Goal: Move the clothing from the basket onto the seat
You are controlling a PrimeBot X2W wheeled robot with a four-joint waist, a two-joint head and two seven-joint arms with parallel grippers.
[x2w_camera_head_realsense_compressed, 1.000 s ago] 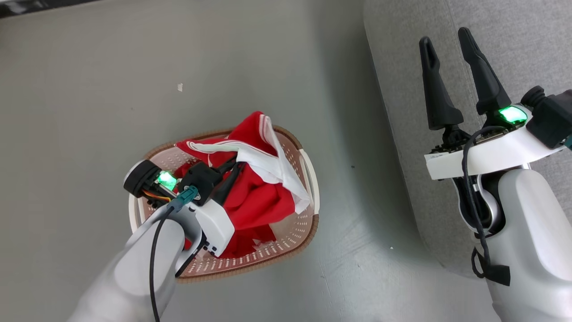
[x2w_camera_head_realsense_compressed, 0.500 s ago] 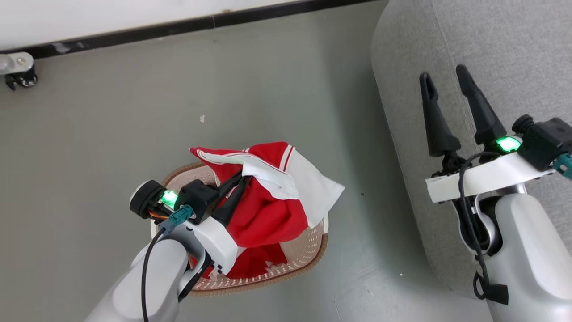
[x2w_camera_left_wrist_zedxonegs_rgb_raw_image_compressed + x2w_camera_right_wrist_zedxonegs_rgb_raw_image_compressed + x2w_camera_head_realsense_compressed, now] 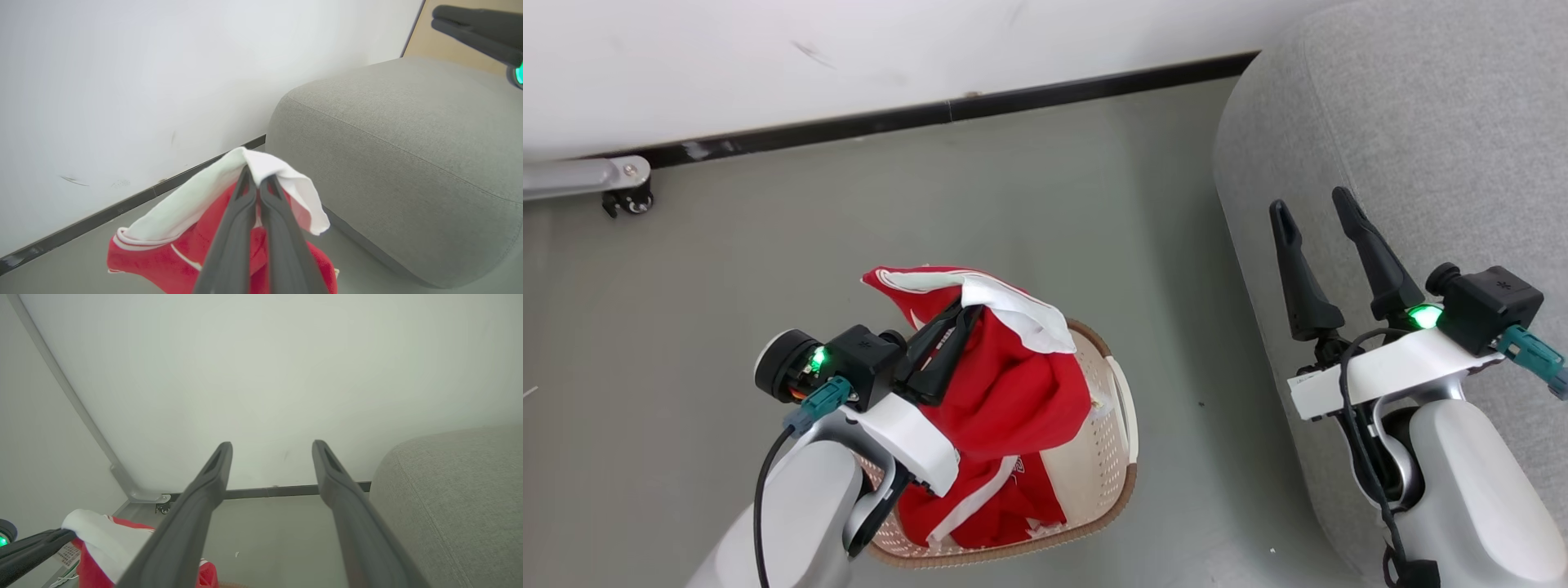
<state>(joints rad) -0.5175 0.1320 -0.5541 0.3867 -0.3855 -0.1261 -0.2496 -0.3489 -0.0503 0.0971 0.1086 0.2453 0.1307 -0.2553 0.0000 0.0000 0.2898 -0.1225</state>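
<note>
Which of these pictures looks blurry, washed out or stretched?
Head view: sharp, evenly lit, a soft shadow on the floor beside the seat. Left wrist view: pale washed-out wall, left gripper's fingers slightly soft up close. Right wrist view: wide lens makes the right gripper's fingers loom large.

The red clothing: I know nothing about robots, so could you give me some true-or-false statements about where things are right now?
1. The left jaws are shut on the clothing. True.
2. The clothing lies on the seat. False: it hangs over the basket, apart from the seat.
3. The right jaws stand open, holding nothing. True.
4. The basket stands on the seat. False: it stands on the floor beside it.
</note>
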